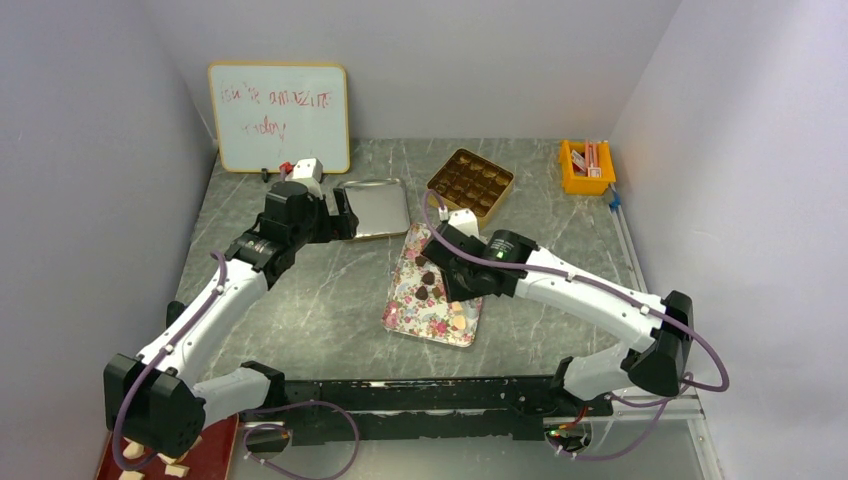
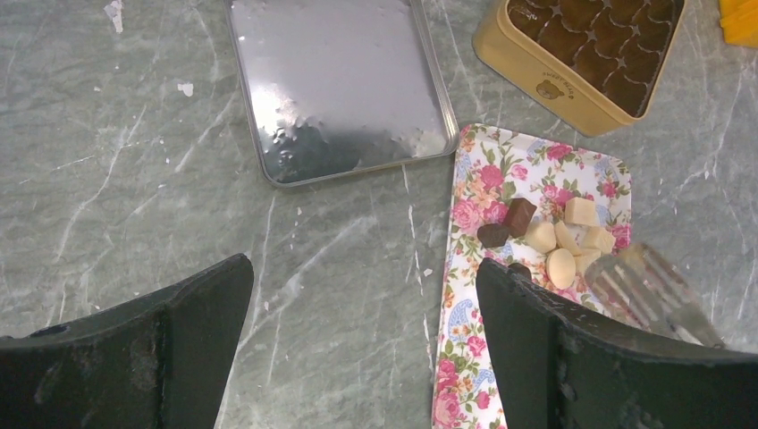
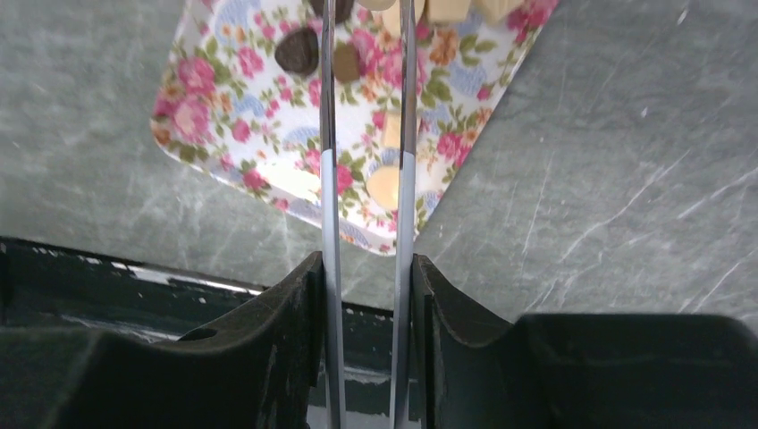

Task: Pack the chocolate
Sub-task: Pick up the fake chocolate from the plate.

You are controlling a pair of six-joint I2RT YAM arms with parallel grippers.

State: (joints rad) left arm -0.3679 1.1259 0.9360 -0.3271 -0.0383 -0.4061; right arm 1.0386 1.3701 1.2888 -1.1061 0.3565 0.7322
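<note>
Small smooth chocolates (image 3: pixel 298 51), dark brown, tan and cream, some heart-shaped, lie on a flat flowery tray (image 3: pixel 214 98). The right claw (image 3: pixel 365 268) is clamped on thin shiny tongs (image 3: pixel 326 134) that reach out over them. The left claw (image 2: pixel 362 273) is wide apart above the grey marbled table (image 2: pixel 134 179), with the chocolates to its right.

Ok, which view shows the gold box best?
Top external: the whole box sits in frame, open, its grid of compartments plain. Left wrist is closer but crops it at the top edge, showing one corner and a side wall. Right wrist doesn't show it, only the tray.
</note>
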